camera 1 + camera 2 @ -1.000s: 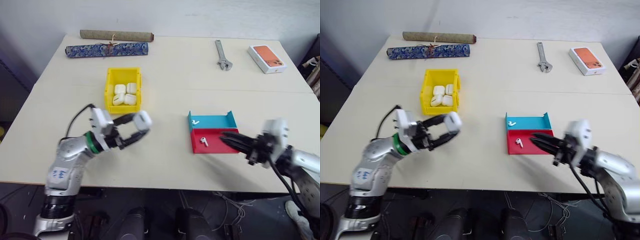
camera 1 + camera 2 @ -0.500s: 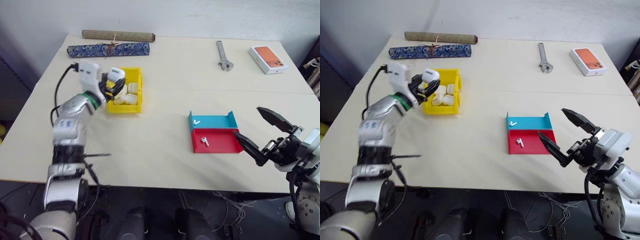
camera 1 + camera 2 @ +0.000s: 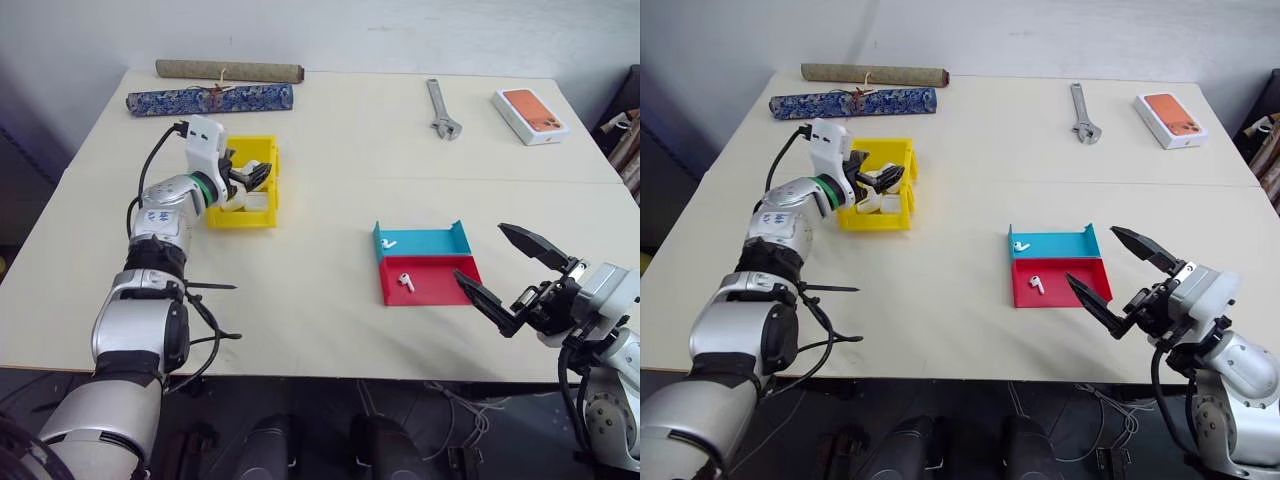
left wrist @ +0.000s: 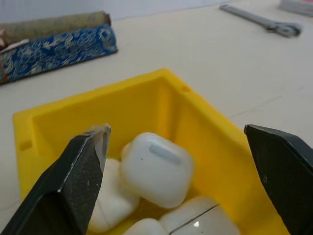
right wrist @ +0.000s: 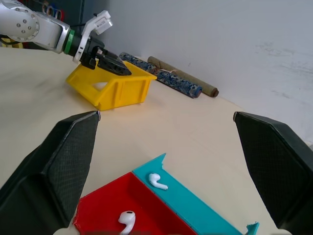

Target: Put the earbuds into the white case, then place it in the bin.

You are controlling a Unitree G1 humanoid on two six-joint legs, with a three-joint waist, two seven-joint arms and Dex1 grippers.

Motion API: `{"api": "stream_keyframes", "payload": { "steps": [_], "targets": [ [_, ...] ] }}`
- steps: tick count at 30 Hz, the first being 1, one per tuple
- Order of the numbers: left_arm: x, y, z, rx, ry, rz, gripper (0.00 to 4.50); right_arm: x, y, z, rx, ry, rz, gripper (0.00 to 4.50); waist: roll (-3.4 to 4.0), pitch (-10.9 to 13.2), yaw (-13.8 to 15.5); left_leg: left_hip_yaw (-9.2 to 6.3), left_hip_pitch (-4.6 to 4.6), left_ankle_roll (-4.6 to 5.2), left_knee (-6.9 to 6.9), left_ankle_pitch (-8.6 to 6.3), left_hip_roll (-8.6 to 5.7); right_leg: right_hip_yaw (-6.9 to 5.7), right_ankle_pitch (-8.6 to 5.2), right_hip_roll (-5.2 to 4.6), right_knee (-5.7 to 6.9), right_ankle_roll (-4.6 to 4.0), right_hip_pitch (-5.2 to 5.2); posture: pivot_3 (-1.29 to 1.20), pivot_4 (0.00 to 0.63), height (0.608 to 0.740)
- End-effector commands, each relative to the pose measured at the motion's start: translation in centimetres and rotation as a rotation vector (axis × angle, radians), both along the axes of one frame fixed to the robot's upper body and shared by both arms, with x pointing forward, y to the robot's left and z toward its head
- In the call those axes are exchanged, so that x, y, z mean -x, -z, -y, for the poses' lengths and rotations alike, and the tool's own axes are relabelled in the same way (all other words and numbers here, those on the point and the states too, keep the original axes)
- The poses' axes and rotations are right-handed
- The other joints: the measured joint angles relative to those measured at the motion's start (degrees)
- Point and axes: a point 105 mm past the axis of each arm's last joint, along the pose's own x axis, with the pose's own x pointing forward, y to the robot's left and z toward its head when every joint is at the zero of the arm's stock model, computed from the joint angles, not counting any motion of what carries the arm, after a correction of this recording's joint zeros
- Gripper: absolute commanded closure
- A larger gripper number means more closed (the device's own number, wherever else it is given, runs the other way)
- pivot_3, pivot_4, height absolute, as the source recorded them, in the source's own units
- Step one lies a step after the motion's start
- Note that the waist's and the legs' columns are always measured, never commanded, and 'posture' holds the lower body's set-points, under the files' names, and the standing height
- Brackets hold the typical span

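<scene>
where outstretched, left pincer [image 3: 255,176] agape over bin [image 3: 266,214]

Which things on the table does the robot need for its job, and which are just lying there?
For the job:
- earbuds, one in the blue tray, one in the red tray
- white cases
- yellow bin

Just lying about:
- wrench
- white box with orange top
- blue patterned roll
- brown roll
</scene>
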Motion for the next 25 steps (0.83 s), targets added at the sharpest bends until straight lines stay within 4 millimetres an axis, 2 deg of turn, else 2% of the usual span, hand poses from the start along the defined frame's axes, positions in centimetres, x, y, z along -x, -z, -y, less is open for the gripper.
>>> {"api": "stream_keyframes", "payload": {
  "steps": [1, 4, 7, 10, 12, 14, 17, 20, 25],
  "targets": [
    [2.4, -2.9, -1.2, -0.049, 0.071, 0.120, 0.02, 0.3, -0.8, 0.5, 0.042, 0.004, 0.024, 0.00, 0.00, 0.00, -0.34, -0.03, 0.00, -0.01, 0.00, 0.01, 0.00, 0.08, 0.00, -0.01, 0.02, 0.00, 0.00, 0.00, 0.150, 0.740],
    [6.6, -2.1, -2.3, -0.177, 0.185, 0.137, 0.02, 0.1, -0.5, 1.6, 0.102, -0.006, 0.002, 0.00, 0.00, 0.00, -1.24, -0.03, 0.02, -0.04, -0.01, 0.00, 0.03, 0.28, 0.00, -0.03, 0.05, 0.00, 0.00, 0.00, 0.150, 0.740],
    [12.5, -0.4, -4.1, -0.241, 0.331, 0.154, 0.02, -0.2, 0.1, 3.1, 0.202, -0.037, -0.047, 0.00, 0.02, 0.01, -1.71, 0.00, 0.11, -0.06, -0.02, -0.02, 0.07, 0.34, 0.00, -0.05, 0.00, -0.01, 0.07, 0.00, 0.150, 0.740],
    [16.9, 2.7, -6.8, -0.328, 0.314, 0.067, 0.02, -0.4, 0.9, 4.7, 0.306, -0.068, -0.102, 0.00, 0.02, 0.04, -1.78, 0.02, 0.39, -0.04, -0.11, -0.06, 0.08, 0.40, -0.01, -0.15, -0.10, -0.03, 0.30, 0.00, 0.150, 0.740],
    [19.0, 4.1, -8.4, -0.373, 0.266, 0.031, 0.02, -0.6, 1.1, 5.4, 0.334, -0.080, -0.117, 0.00, 0.02, 0.04, -1.58, 0.03, 0.58, -0.04, -0.15, -0.12, 0.09, 0.43, -0.06, -0.21, -0.22, -0.10, 0.41, 0.00, 0.150, 0.740],
    [20.3, 5.5, -10.3, -0.369, 0.191, -0.032, 0.02, -0.8, 1.1, 5.7, 0.356, -0.097, -0.123, 0.00, 0.02, 0.04, -0.98, 0.00, 0.66, -0.03, -0.18, -0.22, 0.09, 0.43, -0.10, -0.28, -0.22, -0.18, 0.46, 0.00, 0.150, 0.740],
    [21.9, 6.8, -11.7, -0.370, 0.136, -0.062, 0.02, -1.3, 1.1, 5.6, 0.381, -0.121, -0.130, 0.00, 0.04, 0.04, -0.65, -0.06, 0.65, -0.24, -0.18, -0.35, 0.07, 0.43, -0.13, -0.36, -0.18, -0.24, 0.42, 0.00, 0.150, 0.740],
    [21.9, 6.9, -12.4, -0.380, 0.063, -0.058, 0.02, -1.7, 0.9, 5.3, 0.396, -0.141, -0.134, 0.00, 0.05, 0.03, -0.57, -0.06, 0.65, -0.31, -0.20, -0.43, 0.07, 0.43, -0.14, -0.40, -0.19, -0.26, 0.40, 0.00, 0.150, 0.740],
    [21.3, 6.2, -12.0, -0.384, 0.039, -0.012, 0.02, -2.4, 0.6, 4.3, 0.393, -0.150, -0.127, 0.00, 0.05, 0.03, -0.94, -0.05, 0.64, -0.17, -0.29, -0.34, 0.07, 0.40, -0.14, -0.40, -0.16, -0.27, 0.34, 0.00, 0.150, 0.740]
  ]
}}
